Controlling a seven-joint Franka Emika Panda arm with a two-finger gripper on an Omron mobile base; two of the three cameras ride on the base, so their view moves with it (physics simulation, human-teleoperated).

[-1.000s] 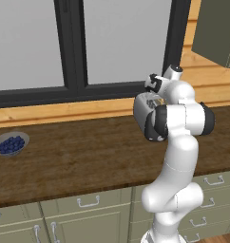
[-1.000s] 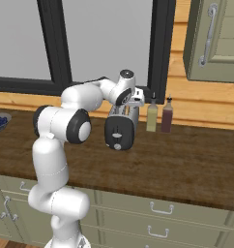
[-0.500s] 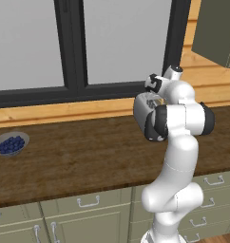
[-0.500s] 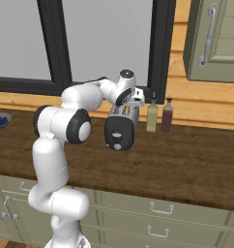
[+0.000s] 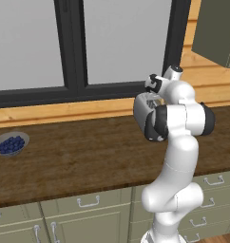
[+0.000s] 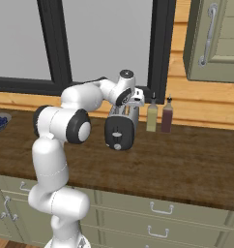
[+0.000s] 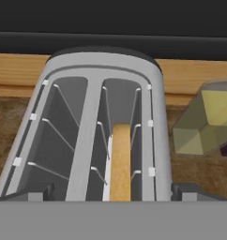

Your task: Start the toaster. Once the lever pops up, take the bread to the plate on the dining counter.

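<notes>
- I saw the toaster (image 6: 120, 131) standing on the dark wood surface (image 6: 186, 160) close under the window, its dark round end face turned toward the right base camera.
- From the left base view the toaster (image 5: 144, 107) was partly hidden behind my arm's elbow, with its silver top and side and part of its dark end showing.
- My end effector (image 6: 132, 102) hung directly above the toaster's top, pointing down at the slots.
- In the hand view its two dark fingertips (image 7: 28, 195) sat at opposite sides of the toaster (image 7: 155, 122), spread as wide as they go, gripping nothing.
- The bread (image 7: 120, 161) stood on edge inside the right-hand slot as the hand camera saw it, its tan top edge showing between the wire guides; the other slot held none.
- Two bottles stood just beside the toaster against the wall: a yellowish one (image 6: 152, 115) nearer it and a dark reddish one (image 6: 167, 116) past that.
- The yellowish bottle (image 7: 204, 124) also showed at the right of the hand view.
- A small bowl of blueberries (image 5: 11, 144) sat well apart, at the far left of the surface.
</notes>
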